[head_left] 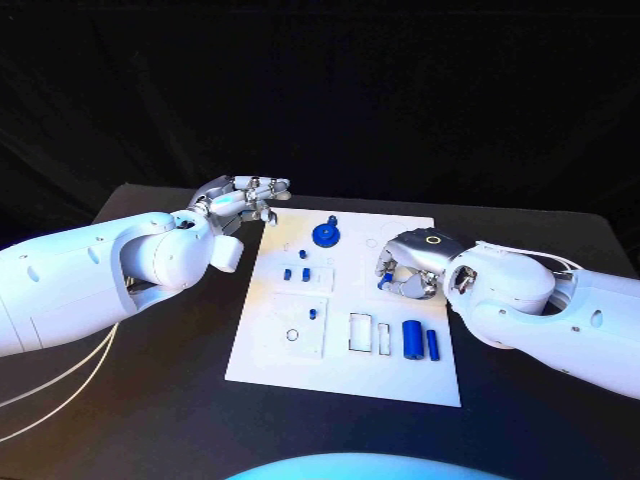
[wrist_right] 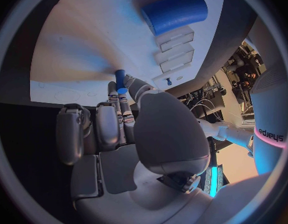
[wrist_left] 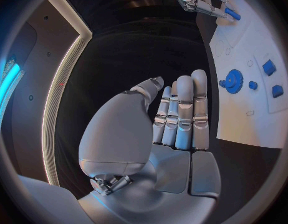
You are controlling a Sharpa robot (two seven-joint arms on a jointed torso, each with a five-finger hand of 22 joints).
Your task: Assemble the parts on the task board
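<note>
Over at about ten o'clock from the middle of the black table [head_left: 162, 400], the left hand [head_left: 241, 203] hovers off the far left corner of the white task board [head_left: 342, 370], holding nothing; in its wrist view its fingers [wrist_left: 184, 109] lie straight and side by side, thumb a little apart. On the board, nearest that hand at around twelve o'clock, sits a round blue gear-like part [head_left: 325, 235] with a tiny blue piece beside it. Below it, toward the board's centre, a few small blue blocks [head_left: 297, 272] stand in a raised white holder, and one more small blue piece [head_left: 313, 313] sits a little nearer. Down at about six o'clock the board shows a thin ring outline [head_left: 291, 336], then a rectangular frame [head_left: 363, 333], then two blue cylinders [head_left: 411, 337] lying side by side, the fatter one to the left of the slimmer. At three o'clock the right hand [head_left: 407, 270] hovers over the board's right edge, fingers curled in, and it pinches a small blue peg [wrist_right: 120, 79] at its fingertips [wrist_right: 122, 91]; I cannot tell whether the peg's end touches the board's surface.
</note>
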